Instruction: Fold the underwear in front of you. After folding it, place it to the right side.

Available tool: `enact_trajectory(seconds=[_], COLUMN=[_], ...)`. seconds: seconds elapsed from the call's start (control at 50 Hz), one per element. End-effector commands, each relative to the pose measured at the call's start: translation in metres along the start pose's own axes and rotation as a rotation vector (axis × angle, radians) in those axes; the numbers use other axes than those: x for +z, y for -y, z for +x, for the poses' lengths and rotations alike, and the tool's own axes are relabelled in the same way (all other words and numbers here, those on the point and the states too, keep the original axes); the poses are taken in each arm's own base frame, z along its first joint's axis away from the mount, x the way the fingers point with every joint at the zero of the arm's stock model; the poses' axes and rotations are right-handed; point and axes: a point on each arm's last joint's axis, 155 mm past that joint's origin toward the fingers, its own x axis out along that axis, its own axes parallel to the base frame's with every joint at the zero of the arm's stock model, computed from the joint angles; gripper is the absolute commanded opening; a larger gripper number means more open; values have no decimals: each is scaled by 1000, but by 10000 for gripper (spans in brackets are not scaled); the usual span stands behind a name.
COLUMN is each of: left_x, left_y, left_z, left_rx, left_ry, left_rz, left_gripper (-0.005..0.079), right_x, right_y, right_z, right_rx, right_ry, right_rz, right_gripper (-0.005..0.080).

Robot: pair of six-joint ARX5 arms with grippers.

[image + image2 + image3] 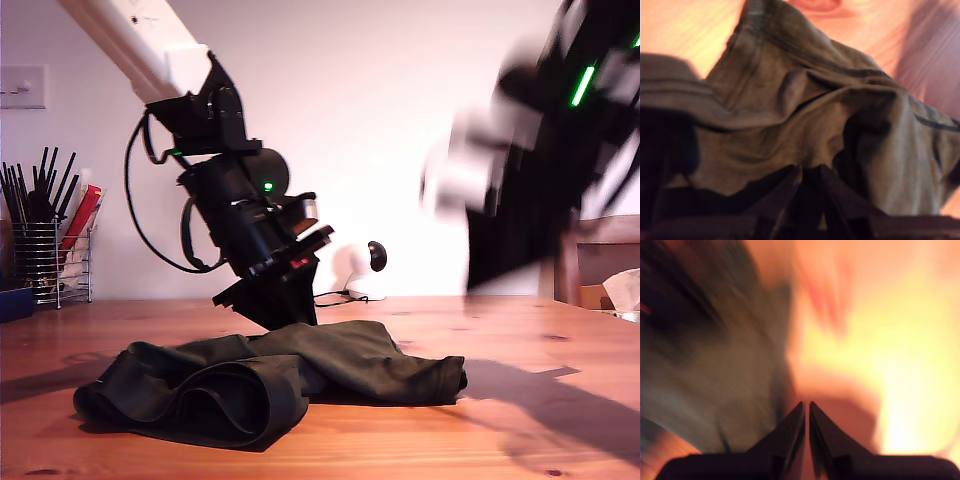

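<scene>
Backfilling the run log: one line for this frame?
dark olive cloth underwear: bunched on wooden table | first tool: at cloth, shut | second tool: raised, blurred, shut, empty

Dark olive cloth underwear [300, 375]: matt, wrinkly, w/ stitched seams. Reddish-brown wood worktop [540, 330]: smooth, slight sheen, knots visible.

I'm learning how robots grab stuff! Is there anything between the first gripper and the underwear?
No, nothing. In the first wrist view my first gripper has its tips right against the underwear cloth. The exterior view shows that arm reaching down onto the garment.

dark olive underwear [300, 375], orange-brown wooden table [520, 330], black pincer arm [250, 230], white wall [400, 120]
</scene>
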Motion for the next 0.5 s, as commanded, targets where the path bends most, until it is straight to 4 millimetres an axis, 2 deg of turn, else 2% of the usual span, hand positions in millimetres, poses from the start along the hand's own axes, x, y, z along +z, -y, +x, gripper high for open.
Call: enact_trajectory(seconds=[0.0, 0.16, 0.32, 0.48], left_x=[-12, -10, -11, -10], left_y=[11, 33, 54, 68], left_z=[19, 30, 38, 44], left_rx=[-29, -45, -58, -78], left_ry=[-43, -44, -56, -52], left_rz=[6, 58, 100, 129], left_gripper=[92, 92, 92, 92], right_x=[-27, -45, -55, -81], right_y=[-2, -9, -17, -28], right_z=[-4, -23, -29, -31], right_rx=[-1, 11, 48, 103], right_ry=[-20, -5, -31, -134], right_rz=[21, 20, 3, 18], right_gripper=[-11, -11, -11, -11])
